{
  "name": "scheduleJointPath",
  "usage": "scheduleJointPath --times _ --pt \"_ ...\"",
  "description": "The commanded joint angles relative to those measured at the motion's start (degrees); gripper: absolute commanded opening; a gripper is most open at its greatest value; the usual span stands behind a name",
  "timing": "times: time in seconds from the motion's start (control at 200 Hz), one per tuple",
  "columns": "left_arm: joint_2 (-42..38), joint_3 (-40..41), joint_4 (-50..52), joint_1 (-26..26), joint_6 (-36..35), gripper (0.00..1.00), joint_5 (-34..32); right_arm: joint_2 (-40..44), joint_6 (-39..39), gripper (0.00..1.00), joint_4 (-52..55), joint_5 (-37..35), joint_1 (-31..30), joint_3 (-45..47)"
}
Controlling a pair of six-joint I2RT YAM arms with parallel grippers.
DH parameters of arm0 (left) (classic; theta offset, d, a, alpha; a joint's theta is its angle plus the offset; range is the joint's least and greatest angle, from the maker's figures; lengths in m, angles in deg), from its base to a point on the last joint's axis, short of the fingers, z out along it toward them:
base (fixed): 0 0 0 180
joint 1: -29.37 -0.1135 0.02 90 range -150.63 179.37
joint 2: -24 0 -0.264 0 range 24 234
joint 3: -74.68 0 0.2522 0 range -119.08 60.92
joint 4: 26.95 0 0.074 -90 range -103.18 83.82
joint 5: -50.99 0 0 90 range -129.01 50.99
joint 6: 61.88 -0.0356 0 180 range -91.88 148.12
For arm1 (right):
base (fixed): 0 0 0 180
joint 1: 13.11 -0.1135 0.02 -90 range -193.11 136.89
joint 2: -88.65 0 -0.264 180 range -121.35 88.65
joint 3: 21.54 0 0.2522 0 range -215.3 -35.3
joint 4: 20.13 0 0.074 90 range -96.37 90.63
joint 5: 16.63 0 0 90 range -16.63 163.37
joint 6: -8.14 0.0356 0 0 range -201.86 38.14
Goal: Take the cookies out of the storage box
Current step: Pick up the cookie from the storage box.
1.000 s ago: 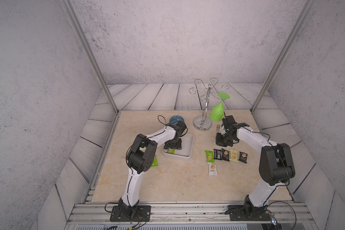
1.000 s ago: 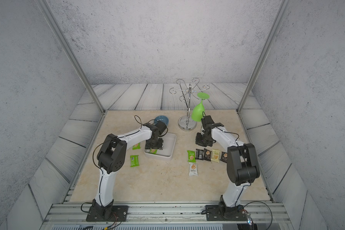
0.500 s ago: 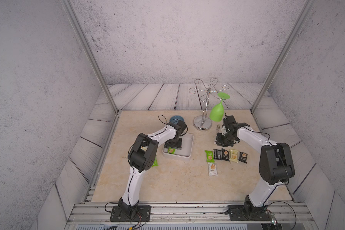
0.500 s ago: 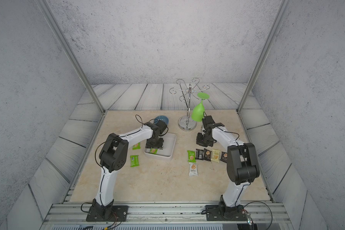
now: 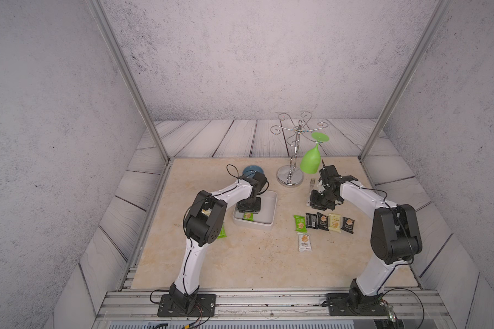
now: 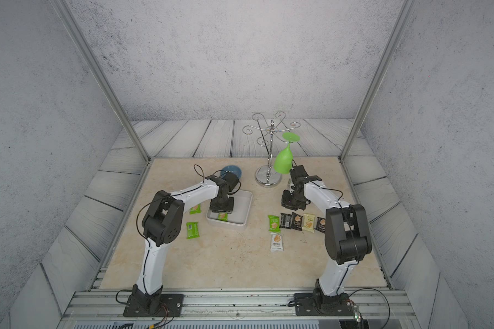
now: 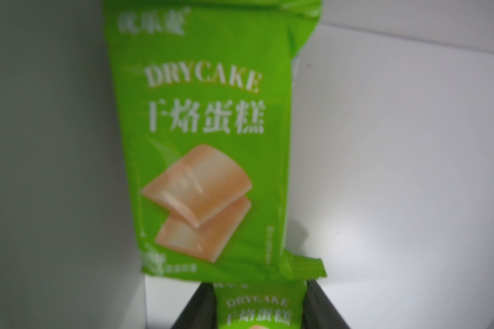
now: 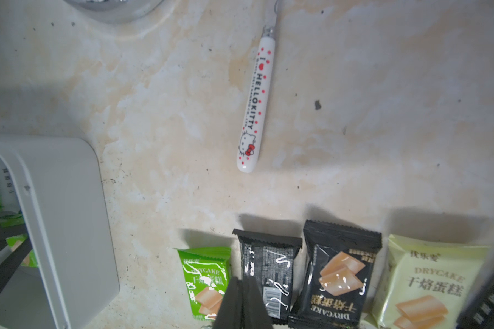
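Note:
The white storage box (image 5: 272, 206) (image 6: 247, 205) lies left of centre on the table. My left gripper (image 5: 248, 212) (image 7: 258, 284) reaches down into it, its fingers closed against both sides of a green cookie packet (image 7: 257, 309). A second green packet (image 7: 206, 142) (image 5: 248, 216) is raised well above the box floor just beyond. Several cookies sit out on the table: a row (image 5: 322, 221) plus a white one (image 5: 304, 242) at the right, and two green ones (image 6: 192, 230) at the left. My right gripper (image 8: 241, 282) (image 5: 321, 202) hovers shut and empty just behind that row.
A blue bowl (image 5: 253, 171) stands behind the box. A chrome glass rack (image 5: 291, 178) holds an upside-down green wine glass (image 5: 310, 162) at the back. A fork with a white Hello Kitty handle (image 8: 257, 105) lies on the table beside my right gripper.
My left gripper's jaws have narrowed onto the green packet inside the box. Both arms have stayed almost where they were.

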Motion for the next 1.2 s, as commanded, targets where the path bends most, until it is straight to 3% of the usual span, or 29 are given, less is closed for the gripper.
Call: scheduleJointPath --times 0.0,0.841,1.196 --pt "-1.0 1.5 0.7 -0.2 0.1 0.43 -0.5 0.0 -0.5 0.09 1.0 0.6 0.3 -0.6" --pt "-11.7 -0.3 2.0 -0.4 1.0 0.43 2.0 2.2 1.2 0.09 1.9 1.1 0.2 -1.7" --pt "-18.9 6.7 1.3 -5.8 0.0 0.42 1.1 0.8 2.9 0.09 1.6 2.1 -3.0 -4.5"
